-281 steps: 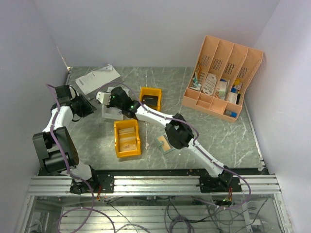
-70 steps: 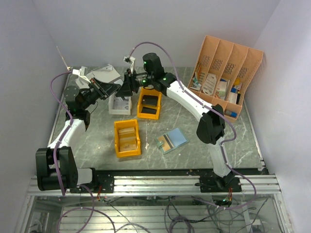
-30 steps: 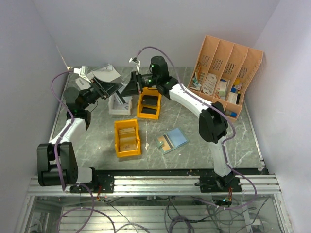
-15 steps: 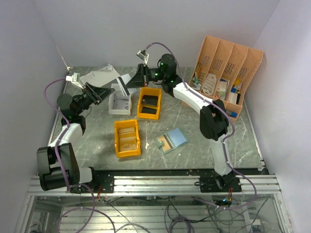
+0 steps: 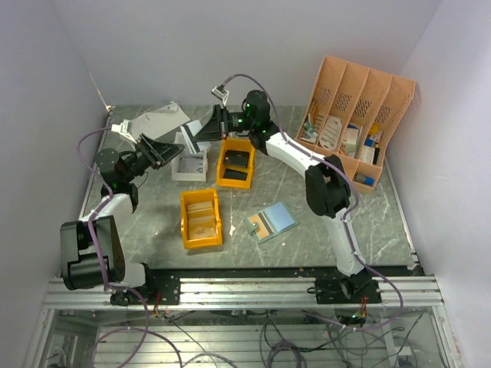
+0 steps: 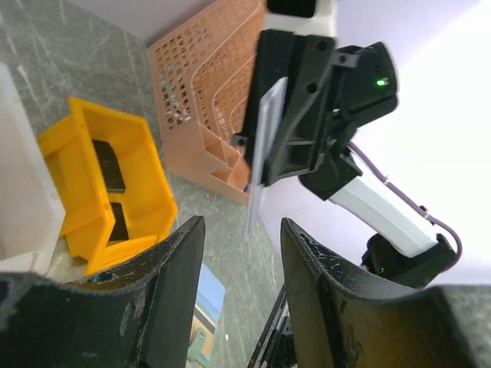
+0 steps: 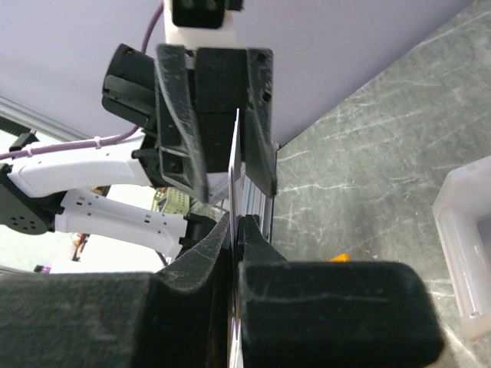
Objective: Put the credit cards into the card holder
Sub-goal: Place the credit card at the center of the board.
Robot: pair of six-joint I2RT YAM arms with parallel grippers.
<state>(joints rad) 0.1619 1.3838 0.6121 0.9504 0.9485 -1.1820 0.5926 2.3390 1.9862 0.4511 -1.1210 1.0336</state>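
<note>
Presently, left claw (image 6: 239,227) hangs above the table (image 5: 368,222), jaws apart, nothing between them. Right claw (image 7: 235,222) faces it, clamped on 1 credit card (image 6: 265,130), clear of the table. Card holder (image 5: 271,221) lies open on the table, right of a yellow bin (image 5: 201,218).

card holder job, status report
Left fingers open, empty. Right fingers shut on a card, midair. Card holder lies open, nothing on it.
</note>
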